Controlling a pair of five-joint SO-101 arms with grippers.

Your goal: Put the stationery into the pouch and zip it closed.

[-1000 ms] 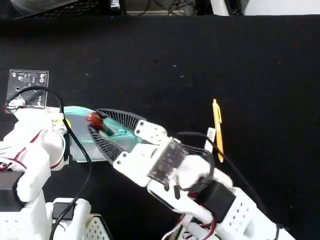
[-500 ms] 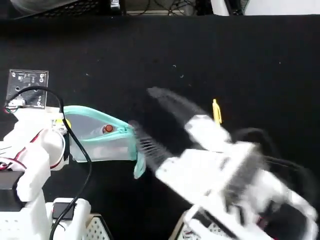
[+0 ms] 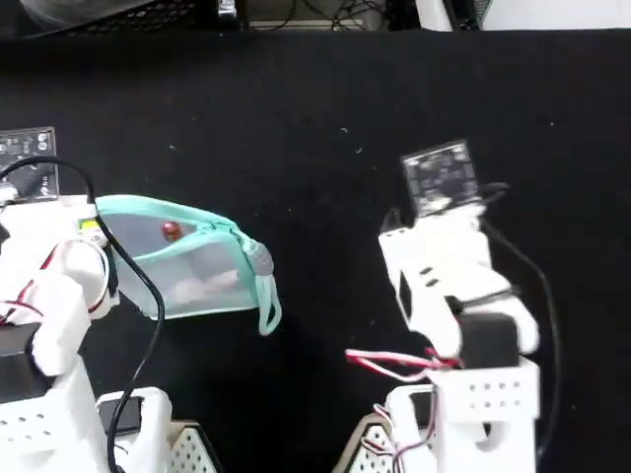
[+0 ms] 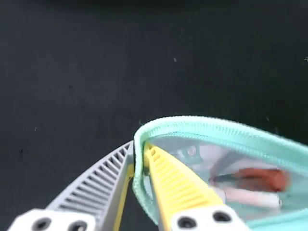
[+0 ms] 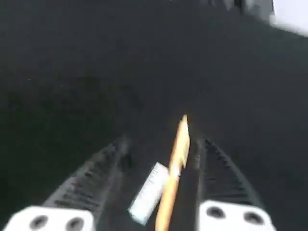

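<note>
A teal pouch (image 3: 187, 261) with a clear side lies at the left, its mouth unzipped. Inside it I see a red item (image 3: 173, 232) and a white one (image 3: 197, 286). The left wrist view has my left gripper (image 4: 138, 150) shut on the pouch's zipper rim (image 4: 202, 127), with the red item (image 4: 257, 179) and a white stick (image 4: 250, 197) showing through the side. My right gripper (image 5: 163, 144) is open, its fingers on either side of a yellow pen (image 5: 179, 147) with a small white block beside it. From above, the right arm (image 3: 444, 266) covers that pen.
The table is covered in black cloth (image 3: 315, 108). A teal strap (image 3: 268, 301) hangs off the pouch's right end. Arm bases (image 3: 463, 414) stand along the near edge. Between the pouch and the right arm there is bare cloth.
The right arm has left the pouch and swung right, and now stands over the yellow pen. The red item is now inside the pouch. The left arm and pouch shifted slightly.
</note>
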